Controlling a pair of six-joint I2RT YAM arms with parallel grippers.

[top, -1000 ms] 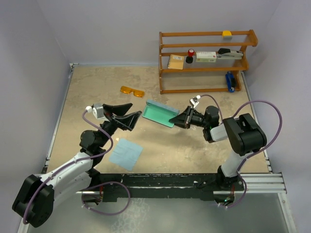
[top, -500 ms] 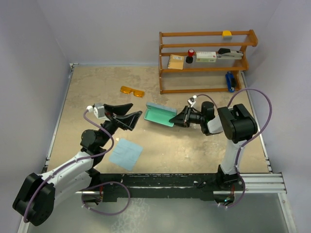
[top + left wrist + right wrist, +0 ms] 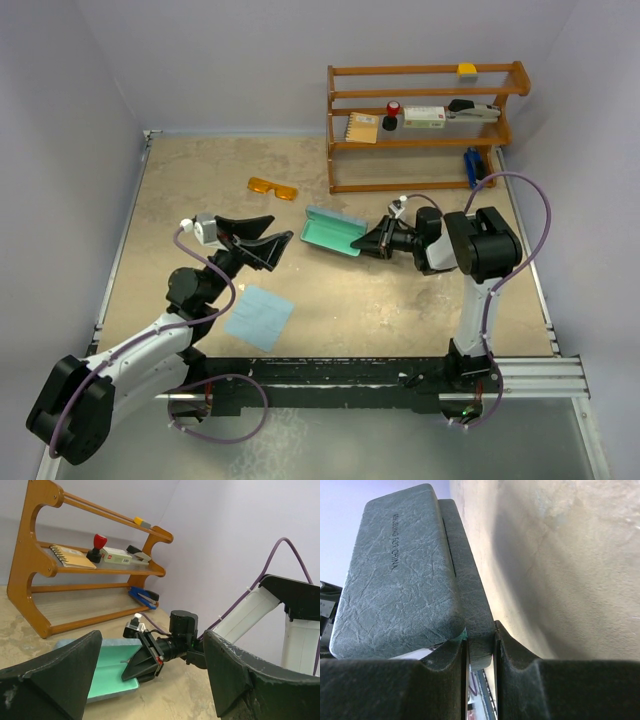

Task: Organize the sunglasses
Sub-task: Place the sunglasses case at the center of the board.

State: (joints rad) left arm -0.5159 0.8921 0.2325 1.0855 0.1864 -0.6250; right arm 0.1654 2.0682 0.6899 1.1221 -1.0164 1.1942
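Observation:
The orange sunglasses [image 3: 273,187] lie on the table at the back, left of the shelf. The blue-grey case [image 3: 333,233] lies open mid-table with its teal inside up; it also shows in the left wrist view [image 3: 107,672] and the right wrist view [image 3: 400,575]. My right gripper [image 3: 372,243] is shut on the case's right end, its fingers [image 3: 525,680] pinching the case wall. My left gripper [image 3: 262,238] is open and empty, held above the table left of the case, pointing at it.
A light blue cloth [image 3: 259,317] lies near the front left. A wooden shelf [image 3: 420,125] at the back right holds a notebook, a stamp, a box, staplers and a yellow block. Purple-grey walls enclose the table.
The right gripper has turned and shifted the case slightly back, so the case now lies flatter. The right arm's elbow has swung back. The left arm has barely moved.

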